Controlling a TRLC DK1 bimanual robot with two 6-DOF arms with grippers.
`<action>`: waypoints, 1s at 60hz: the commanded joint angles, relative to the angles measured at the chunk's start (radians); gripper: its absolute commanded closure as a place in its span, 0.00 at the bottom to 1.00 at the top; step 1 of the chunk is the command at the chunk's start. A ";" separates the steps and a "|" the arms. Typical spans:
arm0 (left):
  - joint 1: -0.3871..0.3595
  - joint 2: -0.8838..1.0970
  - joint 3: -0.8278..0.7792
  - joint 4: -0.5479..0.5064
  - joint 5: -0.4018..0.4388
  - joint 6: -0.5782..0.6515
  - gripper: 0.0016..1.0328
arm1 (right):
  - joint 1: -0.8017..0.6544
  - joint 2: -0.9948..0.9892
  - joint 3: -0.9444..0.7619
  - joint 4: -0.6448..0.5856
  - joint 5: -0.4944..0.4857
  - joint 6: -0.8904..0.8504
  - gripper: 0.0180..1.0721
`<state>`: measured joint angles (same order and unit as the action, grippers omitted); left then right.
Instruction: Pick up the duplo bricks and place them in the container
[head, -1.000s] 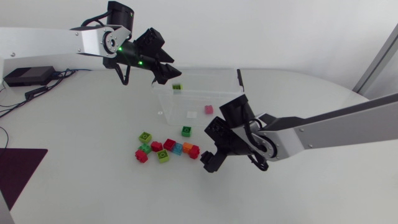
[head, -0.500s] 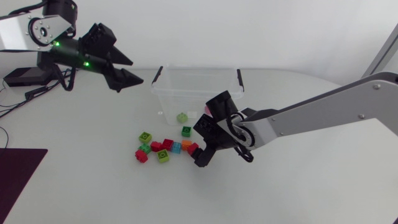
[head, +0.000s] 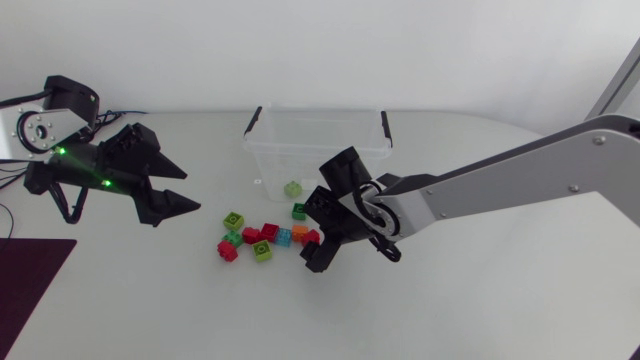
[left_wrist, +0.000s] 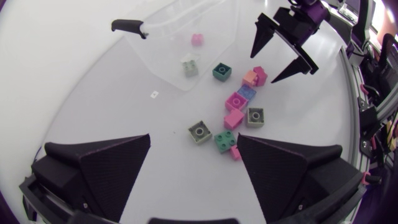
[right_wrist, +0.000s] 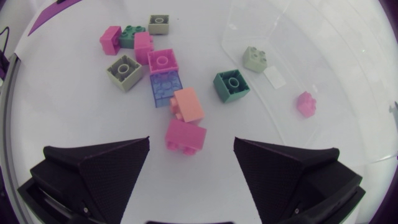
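Right gripper sits at the right end of the brick pile, jaws open, nothing in them. The red brick lies on the table in the gap between the two jaws, just ahead of the tips, touching neither. It sits closer to one jaw than the other, so not quite centred.

That brick looks skewed to the jaw line, with its longer side running roughly across the gap. It may be tipped on its side, studs toward the gripper, but I can't say for sure.

The orange brick is right behind it, touching or nearly so, and the blue brick is next to that. My read: a straight drop and close should get the red one alone, but going in deeper would drag the orange one along.

Left gripper is well apart at the left of the table, jaws open and empty, pointed at the pile. The right arm is clearly nearer, so this pick is its job.

The container is just beyond the pile, on the far side. A pale green brick and a small pink brick are already inside. A dark green brick sits outside, just beside the near wall. The rest of the pile is still on the table, so the task is at an early stage.
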<state>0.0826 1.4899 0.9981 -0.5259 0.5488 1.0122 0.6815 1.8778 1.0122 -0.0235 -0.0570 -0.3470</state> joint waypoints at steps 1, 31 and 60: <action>0.006 -0.023 -0.061 -0.006 0.010 0.040 0.06 | 0.012 0.030 0.029 -0.015 0.016 0.025 0.09; -0.101 0.038 -0.148 -0.011 -0.113 -0.109 0.07 | 0.024 0.116 0.193 -0.220 0.055 0.155 0.56; -0.236 0.144 -0.122 -0.006 -0.240 -0.254 0.07 | -0.005 -0.043 0.132 -0.320 0.054 0.149 0.64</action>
<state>-0.1276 1.5959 0.8696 -0.5255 0.3279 0.8066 0.6914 1.9144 1.1828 -0.3264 -0.0097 -0.2089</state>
